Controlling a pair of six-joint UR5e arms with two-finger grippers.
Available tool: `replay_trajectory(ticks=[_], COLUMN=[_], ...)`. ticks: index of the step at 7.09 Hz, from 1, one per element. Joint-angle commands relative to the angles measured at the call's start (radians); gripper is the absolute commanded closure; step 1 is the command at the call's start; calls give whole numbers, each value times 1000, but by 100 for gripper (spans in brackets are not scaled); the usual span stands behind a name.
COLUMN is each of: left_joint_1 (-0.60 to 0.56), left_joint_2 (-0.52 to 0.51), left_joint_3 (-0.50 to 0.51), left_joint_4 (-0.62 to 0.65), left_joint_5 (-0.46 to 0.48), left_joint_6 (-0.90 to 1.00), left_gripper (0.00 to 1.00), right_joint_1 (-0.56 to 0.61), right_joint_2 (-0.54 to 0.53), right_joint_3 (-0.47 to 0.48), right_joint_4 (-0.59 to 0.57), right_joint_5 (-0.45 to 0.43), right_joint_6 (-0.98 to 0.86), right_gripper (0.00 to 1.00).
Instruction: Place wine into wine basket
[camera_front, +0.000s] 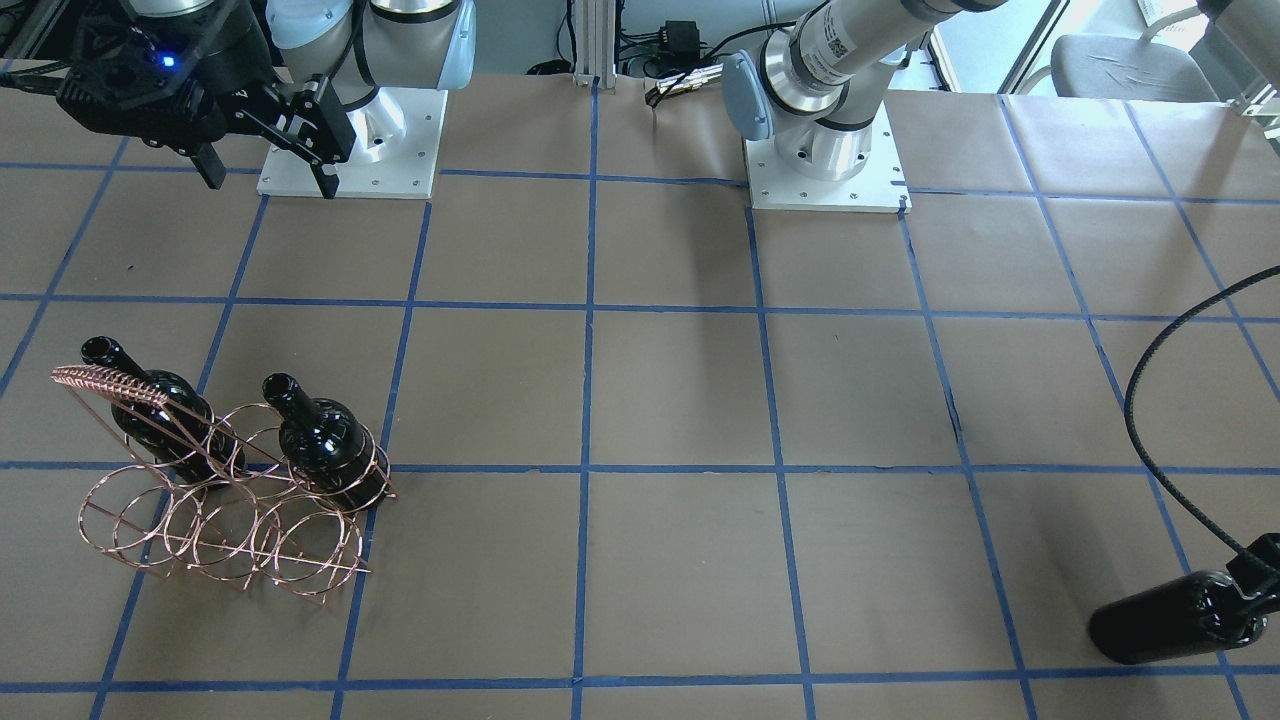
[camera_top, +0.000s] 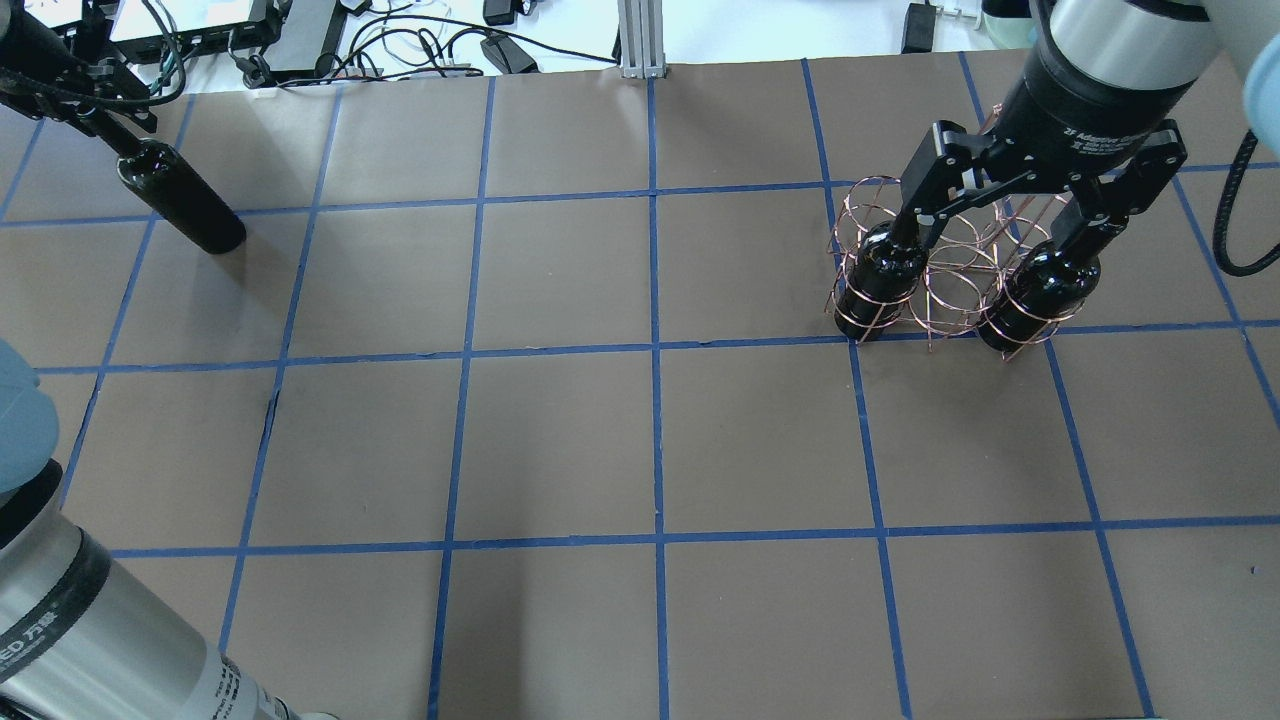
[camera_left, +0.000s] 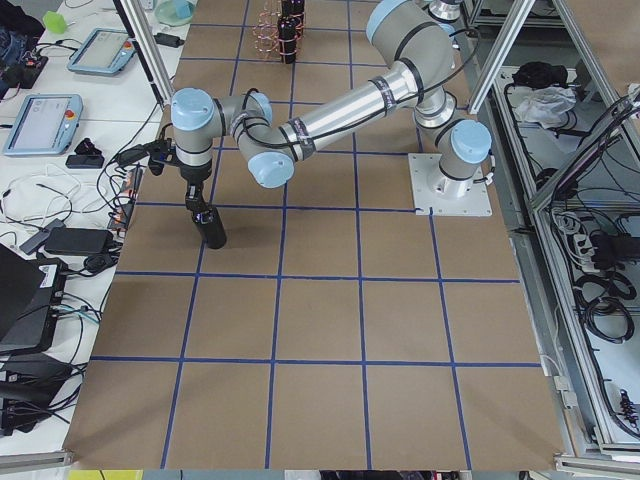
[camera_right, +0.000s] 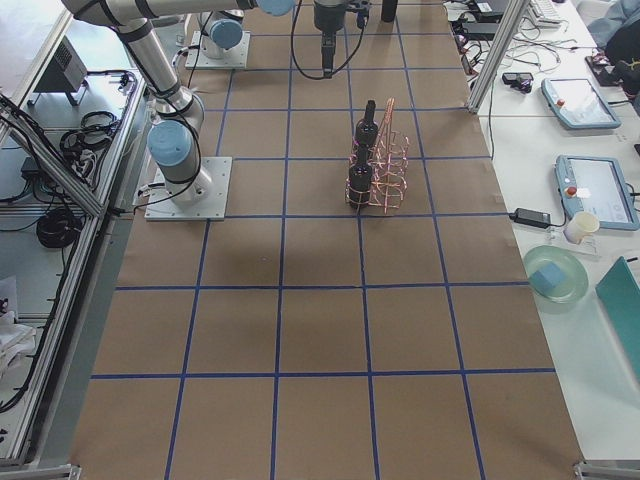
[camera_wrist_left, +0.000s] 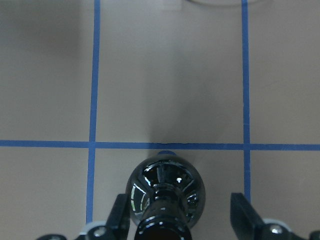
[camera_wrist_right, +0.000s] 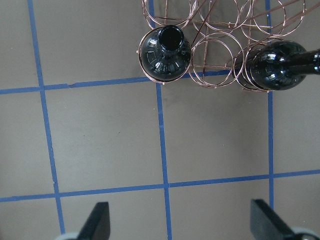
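Note:
The wine basket (camera_front: 230, 520), a copper wire rack with a coiled handle, stands on the table and holds two black bottles (camera_front: 155, 410) (camera_front: 325, 440) upright in its robot-side row. It also shows in the overhead view (camera_top: 950, 290) and the right wrist view (camera_wrist_right: 215, 55). My right gripper (camera_top: 1000, 235) is open and empty above it; its fingers (camera_wrist_right: 100, 220) are spread wide. A third black wine bottle (camera_top: 185, 205) stands far across the table. My left gripper (camera_wrist_left: 182, 220) straddles its neck, and the fingers (camera_wrist_left: 245, 215) are apart from the glass.
The table is brown paper with a blue tape grid. A black cable (camera_front: 1150, 400) loops over the table near the left arm. Cables and power bricks (camera_top: 400, 45) lie past the far edge. The arm bases (camera_front: 825, 150) stand on white plates.

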Motion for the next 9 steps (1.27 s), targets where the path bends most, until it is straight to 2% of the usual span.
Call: replay_trajectory(ticks=[1, 2, 3, 4, 5, 6, 9], left_joint_1=[9, 9, 9, 9, 9, 9, 9], left_joint_2=[1, 1, 1, 1, 4, 6, 27], left_joint_3=[0, -1, -3, -5, -8, -9, -9], left_joint_4=[-1, -2, -2, -4, -13, -16, -16], left_joint_5=[-7, -4, 1, -2, 1, 4, 4], left_joint_6=[2, 4, 4, 4, 4, 4, 2], left_gripper=[25, 30, 44, 49, 87, 100, 100], right_joint_1=[0, 0, 0, 0, 0, 0, 0], right_joint_2=[2, 1, 1, 1, 2, 2, 2], right_joint_3=[2, 0, 0, 2, 2, 2, 0], right_joint_4=[0, 0, 0, 2, 3, 3, 3], right_joint_5=[0, 0, 0, 0, 0, 0, 0], right_joint_6=[1, 1, -1, -1, -1, -1, -1], right_gripper=[0, 0, 0, 0, 0, 0, 0])
